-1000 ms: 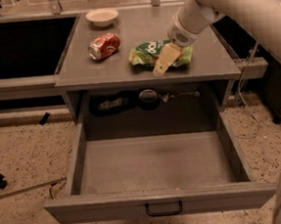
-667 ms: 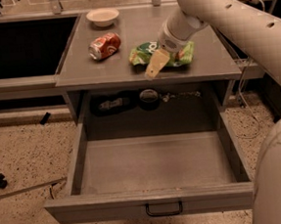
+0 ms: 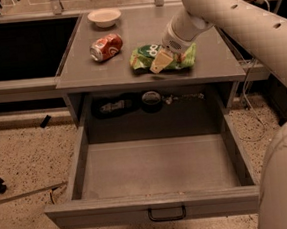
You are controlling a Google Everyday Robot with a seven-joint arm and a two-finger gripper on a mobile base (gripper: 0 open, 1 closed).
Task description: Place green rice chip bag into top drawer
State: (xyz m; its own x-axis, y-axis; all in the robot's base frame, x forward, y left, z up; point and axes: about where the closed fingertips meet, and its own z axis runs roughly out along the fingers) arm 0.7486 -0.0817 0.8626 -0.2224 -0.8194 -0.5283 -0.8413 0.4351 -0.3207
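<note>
The green rice chip bag (image 3: 142, 57) lies flat on the grey cabinet top (image 3: 141, 26), near its front edge and right of centre. My gripper (image 3: 159, 62) reaches down from the upper right and sits right on the middle of the bag, hiding part of it. The top drawer (image 3: 152, 209) is pulled far out below, towards the camera. Its small dark handle (image 3: 166, 214) sits at the centre of the front panel. The inside of the drawer shows only bare grey floor.
A crushed red soda can (image 3: 106, 47) lies left of the bag, and a white bowl (image 3: 104, 16) stands behind it. Dark items (image 3: 151, 101) sit in the recess behind the drawer. My white arm (image 3: 246, 22) fills the right side over the speckled floor.
My gripper has moved a little to the left, from the bag's right part to its middle. The bag, can and drawer have not moved.
</note>
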